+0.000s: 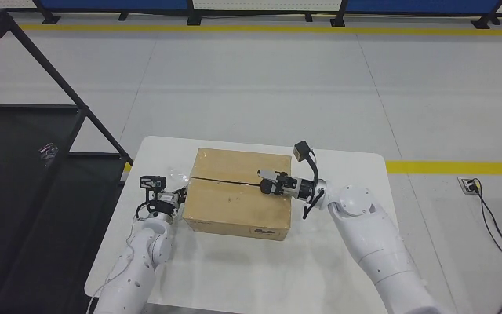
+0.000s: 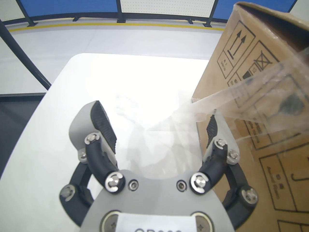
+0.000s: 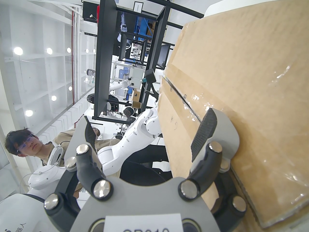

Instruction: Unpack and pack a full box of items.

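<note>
A brown cardboard box (image 1: 235, 200) stands in the middle of the white table (image 1: 329, 259), its top flaps down and meeting at a seam (image 1: 227, 181). My left gripper (image 2: 157, 119) is open beside the box's left side (image 2: 263, 112). A loose strip of clear tape (image 2: 241, 92) hangs from that side and runs in between the fingers, close to one pad (image 2: 212, 126). In the top view this gripper (image 1: 171, 187) sits at the box's left edge. My right gripper (image 1: 267, 182) is open over the box top (image 3: 241, 73), near the seam (image 3: 178, 92); one finger (image 3: 205, 131) lies on the cardboard.
A black metal frame (image 1: 63, 86) stands off the table's left side over a dark mat. Bare table surface lies in front of the box and to its right (image 1: 345, 177). The table's far edge (image 2: 135, 55) is beyond the left gripper.
</note>
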Action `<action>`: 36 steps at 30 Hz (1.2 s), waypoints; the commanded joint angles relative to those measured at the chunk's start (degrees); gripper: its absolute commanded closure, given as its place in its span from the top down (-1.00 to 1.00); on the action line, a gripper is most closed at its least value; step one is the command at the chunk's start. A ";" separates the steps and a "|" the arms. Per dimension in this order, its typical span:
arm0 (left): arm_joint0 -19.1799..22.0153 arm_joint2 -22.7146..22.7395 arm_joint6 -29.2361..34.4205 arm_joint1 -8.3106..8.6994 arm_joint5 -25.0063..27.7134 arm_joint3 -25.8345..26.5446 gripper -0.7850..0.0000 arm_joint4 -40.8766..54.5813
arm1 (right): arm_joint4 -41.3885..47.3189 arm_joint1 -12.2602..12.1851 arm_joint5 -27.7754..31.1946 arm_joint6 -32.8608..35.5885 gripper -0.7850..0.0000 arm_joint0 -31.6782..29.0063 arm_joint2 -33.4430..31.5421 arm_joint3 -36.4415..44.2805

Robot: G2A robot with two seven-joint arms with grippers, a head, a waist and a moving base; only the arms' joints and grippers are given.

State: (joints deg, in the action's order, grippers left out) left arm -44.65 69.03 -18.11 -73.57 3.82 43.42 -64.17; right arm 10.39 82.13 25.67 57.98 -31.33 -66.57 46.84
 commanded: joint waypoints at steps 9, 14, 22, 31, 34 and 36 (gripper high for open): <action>4.69 -0.80 -3.79 -2.24 -4.85 -6.14 1.00 4.56 | 0.00 0.00 0.00 0.00 1.00 0.00 0.00 0.00; 5.60 0.09 -6.27 -2.93 -6.14 -8.38 1.00 7.66 | 0.00 0.00 0.00 0.00 1.00 0.00 0.00 0.00; 5.98 1.23 -9.15 -3.72 -6.13 -9.97 1.00 11.18 | -0.07 -0.01 -0.11 -0.34 1.00 -0.18 0.01 0.15; 6.31 3.06 -9.30 -4.36 -8.79 -10.50 1.00 15.16 | -1.27 -0.57 -2.62 -2.68 1.00 -2.51 0.05 4.60; 6.67 3.28 -9.57 -4.76 -9.87 -10.57 1.00 16.33 | -1.12 -0.72 -2.72 -2.57 1.00 -2.72 0.02 4.92; 6.77 3.55 -10.15 -5.01 -10.10 -10.30 1.00 17.33 | -0.96 -0.81 -2.72 -2.45 1.00 -2.81 0.02 5.02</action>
State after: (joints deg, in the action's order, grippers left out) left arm -37.89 72.45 -27.92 -78.47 -6.24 32.97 -47.31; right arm 9.38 81.35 22.95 55.49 -34.11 -66.55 51.84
